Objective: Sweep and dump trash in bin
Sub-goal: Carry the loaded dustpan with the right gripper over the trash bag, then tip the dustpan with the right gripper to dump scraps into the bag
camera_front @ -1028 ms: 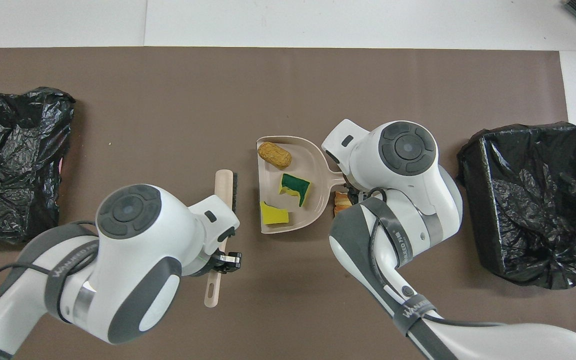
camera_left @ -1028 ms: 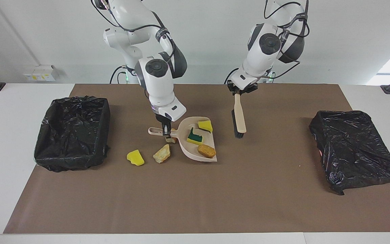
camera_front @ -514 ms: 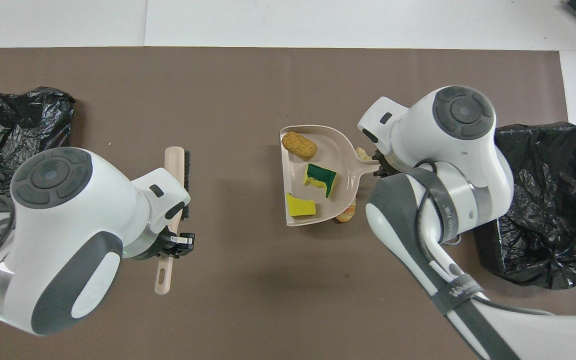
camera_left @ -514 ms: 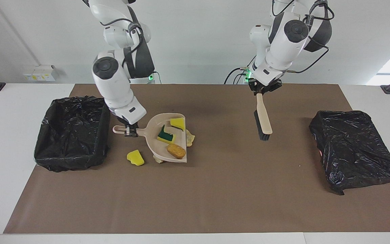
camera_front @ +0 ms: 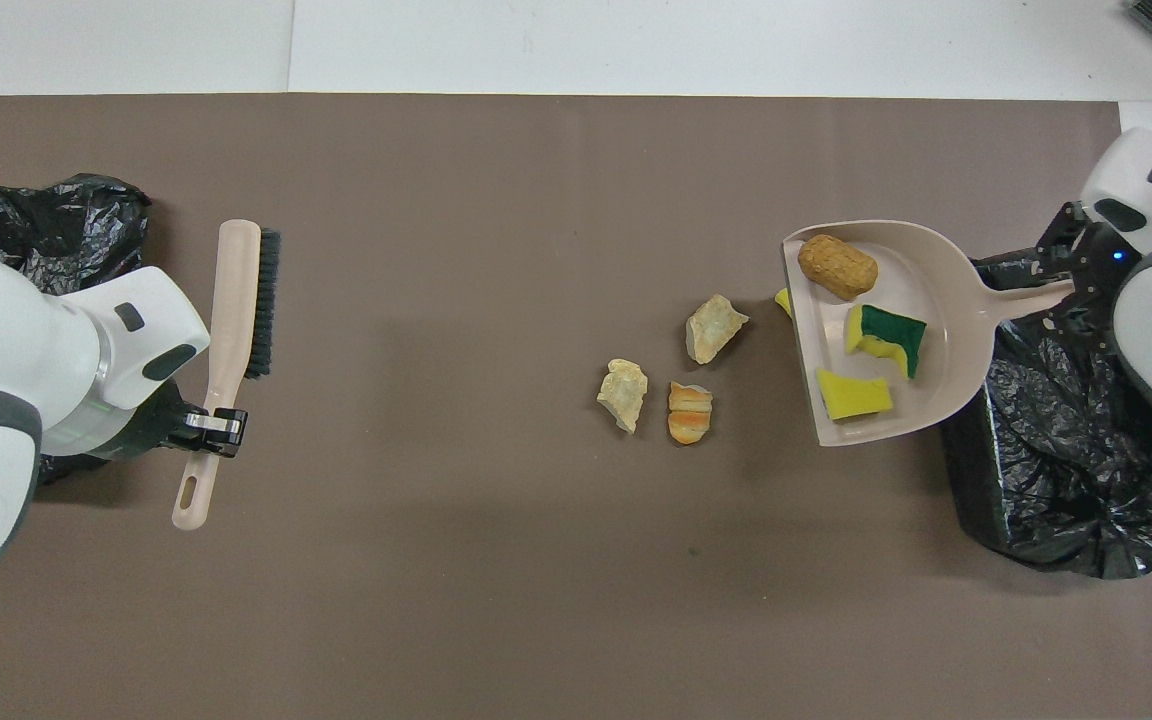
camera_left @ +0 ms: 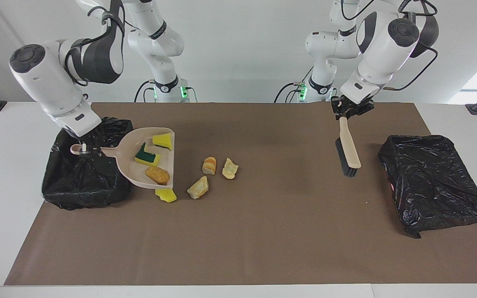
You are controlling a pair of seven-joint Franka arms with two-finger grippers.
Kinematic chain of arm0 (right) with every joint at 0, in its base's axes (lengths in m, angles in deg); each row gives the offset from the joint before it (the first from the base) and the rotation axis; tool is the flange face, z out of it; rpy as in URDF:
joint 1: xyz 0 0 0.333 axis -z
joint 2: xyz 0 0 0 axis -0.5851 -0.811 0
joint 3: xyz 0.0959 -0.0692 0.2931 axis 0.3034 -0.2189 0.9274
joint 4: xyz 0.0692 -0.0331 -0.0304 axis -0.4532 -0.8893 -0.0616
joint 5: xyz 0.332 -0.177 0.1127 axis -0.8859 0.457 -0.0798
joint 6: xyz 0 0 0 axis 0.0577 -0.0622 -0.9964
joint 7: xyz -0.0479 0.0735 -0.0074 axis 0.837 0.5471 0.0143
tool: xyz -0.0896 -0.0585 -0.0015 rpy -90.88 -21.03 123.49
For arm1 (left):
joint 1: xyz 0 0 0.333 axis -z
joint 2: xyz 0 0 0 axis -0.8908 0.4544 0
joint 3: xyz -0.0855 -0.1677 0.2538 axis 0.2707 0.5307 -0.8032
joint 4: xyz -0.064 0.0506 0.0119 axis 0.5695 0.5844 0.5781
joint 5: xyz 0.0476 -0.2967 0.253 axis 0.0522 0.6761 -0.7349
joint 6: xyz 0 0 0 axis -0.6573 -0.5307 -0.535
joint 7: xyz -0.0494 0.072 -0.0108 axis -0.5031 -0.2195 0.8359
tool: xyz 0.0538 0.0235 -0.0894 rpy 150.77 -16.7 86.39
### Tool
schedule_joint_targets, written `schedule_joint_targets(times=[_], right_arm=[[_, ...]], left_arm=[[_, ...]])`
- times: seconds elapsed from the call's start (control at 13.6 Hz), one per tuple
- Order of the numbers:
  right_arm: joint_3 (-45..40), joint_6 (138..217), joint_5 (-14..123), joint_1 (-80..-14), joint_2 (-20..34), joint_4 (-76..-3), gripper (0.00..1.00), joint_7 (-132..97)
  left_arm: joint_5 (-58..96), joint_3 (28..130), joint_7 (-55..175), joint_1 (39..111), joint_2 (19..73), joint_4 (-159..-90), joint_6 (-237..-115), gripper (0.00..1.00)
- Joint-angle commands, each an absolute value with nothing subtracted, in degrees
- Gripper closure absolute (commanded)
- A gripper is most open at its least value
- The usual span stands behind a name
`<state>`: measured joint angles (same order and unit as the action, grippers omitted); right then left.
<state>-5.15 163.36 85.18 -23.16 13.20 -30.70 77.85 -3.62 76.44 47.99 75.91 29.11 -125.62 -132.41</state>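
My right gripper (camera_left: pixel 83 150) (camera_front: pixel 1056 285) is shut on the handle of the beige dustpan (camera_left: pixel 128 165) (camera_front: pixel 936 285), held in the air over the edge of the black-lined bin (camera_left: pixel 77 186) (camera_front: pixel 1066 450). In the pan lie a brown bread piece (camera_left: pixel 157 175), a green-backed sponge (camera_left: pixel 146 157) and a yellow sponge (camera_left: pixel 163 140). On the mat beside the pan are a yellow chunk (camera_left: pixel 166 195) and three tan pieces of trash (camera_left: pixel 198 187) (camera_left: pixel 209 165) (camera_left: pixel 230 168). My left gripper (camera_left: pixel 348 111) (camera_front: pixel 211 425) is shut on the brush (camera_left: pixel 348 149) (camera_front: pixel 236 300), which hangs bristles down.
A second black plastic bag (camera_left: pixel 433 182) (camera_front: pixel 26 230) lies at the left arm's end of the brown mat (camera_left: pixel 263 231), close to the hanging brush. White table shows around the mat.
The right arm carried the loaded dustpan sideways from the middle of the mat to the bin. The left arm drew the brush away toward its own end. Three tan pieces are uncovered.
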Motion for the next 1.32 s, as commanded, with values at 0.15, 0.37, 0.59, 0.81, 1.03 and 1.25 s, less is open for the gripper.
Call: schedule_joint_targets(times=[0.15, 0.37, 0.59, 0.81, 1.03, 1.25], right_arm=[[-5.8, 162.3, 90.9, -15.6, 15.7, -30.4, 1.0, 86.0], [-5.7, 164.0, 99.3, -11.5, 16.8, -31.2, 1.0, 87.4], [-5.8, 168.9, 108.1, -11.1, 20.8, -38.7, 1.0, 83.0], [-5.6, 172.7, 117.6, -12.0, 25.4, -46.7, 1.0, 73.1], [-5.4, 171.5, 124.2, -12.8, 25.4, -46.5, 1.0, 69.6], [-5.3, 167.6, 128.3, -14.1, 25.4, -45.8, 1.0, 66.0]], left_arm=[[-4.6, 77.0, 43.4, 72.3, 28.4, -125.2, -131.1, 1.0], [-4.6, 77.1, 41.2, 70.7, 27.9, -126.0, -131.0, 1.0], [-3.9, 77.9, 47.3, 74.2, 22.3, -133.8, -131.9, 1.0], [-0.1, 77.9, 57.5, 82.6, 19.2, -138.7, -132.8, 1.0], [2.1, 77.8, 70.8, 93.3, 20.1, -143.4, -140.9, 1.0], [4.5, 77.8, 79.8, 102.9, 23.5, -148.0, -149.2, 1.0]])
